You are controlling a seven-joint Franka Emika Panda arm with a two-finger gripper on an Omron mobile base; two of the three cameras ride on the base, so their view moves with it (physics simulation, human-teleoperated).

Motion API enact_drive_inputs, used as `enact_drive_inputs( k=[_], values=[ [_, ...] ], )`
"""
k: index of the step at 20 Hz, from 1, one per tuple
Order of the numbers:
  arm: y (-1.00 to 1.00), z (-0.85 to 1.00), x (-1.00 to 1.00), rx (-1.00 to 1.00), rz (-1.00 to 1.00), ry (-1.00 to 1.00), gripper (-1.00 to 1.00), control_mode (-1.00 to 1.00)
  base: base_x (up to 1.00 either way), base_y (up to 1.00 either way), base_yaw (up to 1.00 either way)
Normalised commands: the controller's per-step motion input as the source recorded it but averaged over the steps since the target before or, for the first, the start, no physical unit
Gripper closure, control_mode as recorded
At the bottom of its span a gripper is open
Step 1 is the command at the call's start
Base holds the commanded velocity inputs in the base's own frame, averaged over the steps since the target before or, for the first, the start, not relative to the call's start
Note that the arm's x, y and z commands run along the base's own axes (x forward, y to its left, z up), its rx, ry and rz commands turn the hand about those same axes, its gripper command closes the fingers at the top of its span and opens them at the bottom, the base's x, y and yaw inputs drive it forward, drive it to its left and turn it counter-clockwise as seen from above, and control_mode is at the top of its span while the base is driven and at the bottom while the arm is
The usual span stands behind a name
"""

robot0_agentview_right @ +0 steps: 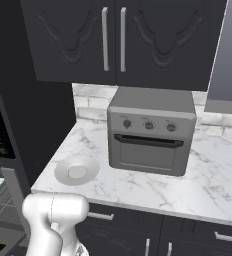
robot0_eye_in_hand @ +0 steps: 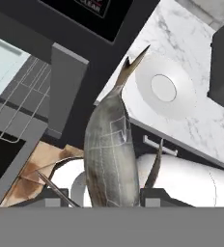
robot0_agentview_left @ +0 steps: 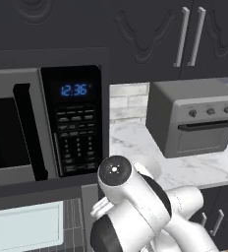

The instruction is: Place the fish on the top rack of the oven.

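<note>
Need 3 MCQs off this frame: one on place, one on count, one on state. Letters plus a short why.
1. Where is the round plate?
A. on the marble counter, left of the toaster oven
B. in the microwave
C. on the tray

2. How many knobs on the toaster oven?
A. one
B. three
C. five

3. The fish is:
A. lying on the plate
B. held between the fingers
C. on the top rack

Answers: 1 A, the plate sits beside the toaster oven. 2 B, three knobs in a row. 3 B, the hand view shows it rising from the gripper.
</note>
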Motion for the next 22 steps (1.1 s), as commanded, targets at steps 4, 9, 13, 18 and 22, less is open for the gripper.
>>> enact_drive_inputs(
  k=[4,9,13,18,22],
  values=[
    [1.00,-0.48,-0.25,0.00,-0.02,-0.05,1.00,-1.00,0.00,0.00,0.00],
    [1.00,-0.59,-0.02,0.00,0.00,-0.01,1.00,-1.00,0.00,0.00,0.00],
    [1.00,-0.73,0.27,0.00,-0.08,-0.03,1.00,-1.00,0.00,0.00,0.00],
    [1.00,-0.77,0.41,0.00,-0.10,-0.04,1.00,-1.00,0.00,0.00,0.00],
    [0.99,-0.51,0.56,0.00,-0.08,-0.03,1.00,-1.00,0.00,0.00,0.00]
  ],
)
